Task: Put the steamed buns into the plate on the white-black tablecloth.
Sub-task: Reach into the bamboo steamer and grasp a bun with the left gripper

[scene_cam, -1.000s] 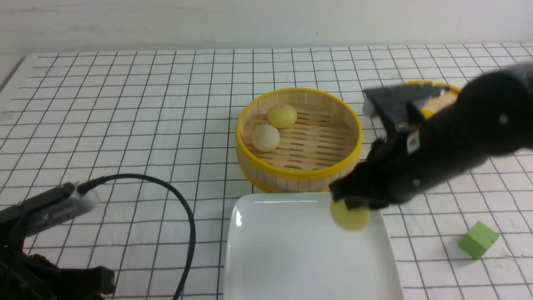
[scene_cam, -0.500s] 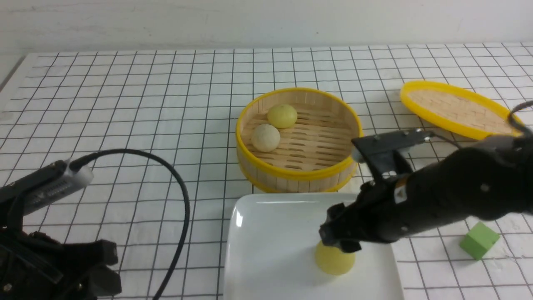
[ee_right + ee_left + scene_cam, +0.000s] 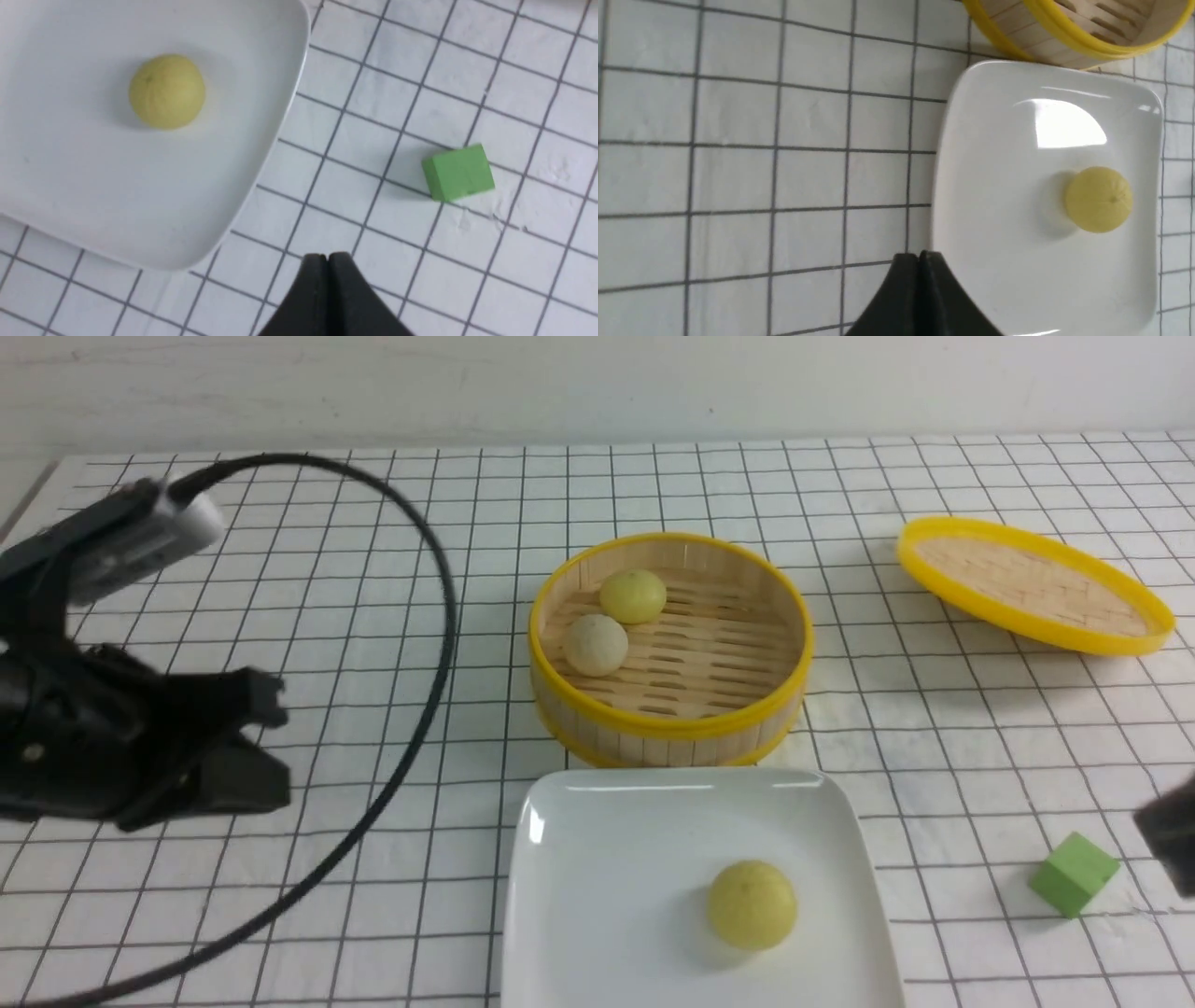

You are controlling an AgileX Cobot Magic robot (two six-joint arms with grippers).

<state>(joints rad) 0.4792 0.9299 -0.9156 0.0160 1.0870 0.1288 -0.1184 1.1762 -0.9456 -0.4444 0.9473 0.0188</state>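
Quick update from us: one yellow bun (image 3: 752, 904) sits on the white plate (image 3: 607, 859), just right of its middle, with nothing touching it. The plate lies on the black-and-white checked tablecloth (image 3: 280, 569) at the near edge of the tabletop, about the middle, and the front view cuts off its near rim.

The other two are in the bamboo steamer basket (image 3: 672, 730), which stands just behind the plate's far edge. It's close enough that we can't tell if they touch. In there a second yellow bun (image 3: 633, 595) rests by the far left wall. A beige bun (image 3: 596, 644) sits just in front of it, touching or nearly so.

Left gripper (image 3: 918, 255): the wrist view shows its jaws pressed together with nothing between them, tips showing against the cloth beside the plate's edge. From the front we see that arm over the left side of the tabletop, well apart from the basket. Its black cable (image 3: 439, 644) loops over the cloth.

Right gripper (image 3: 328, 255): also closed up and empty, above the cloth between the plate's corner and the green cube (image 3: 1074, 875). From the front only a dark bit shows at the right edge. The cube sits near the near right corner of the tabletop. The basket's lid (image 3: 1032, 583) lies by itself further back along the right edge.
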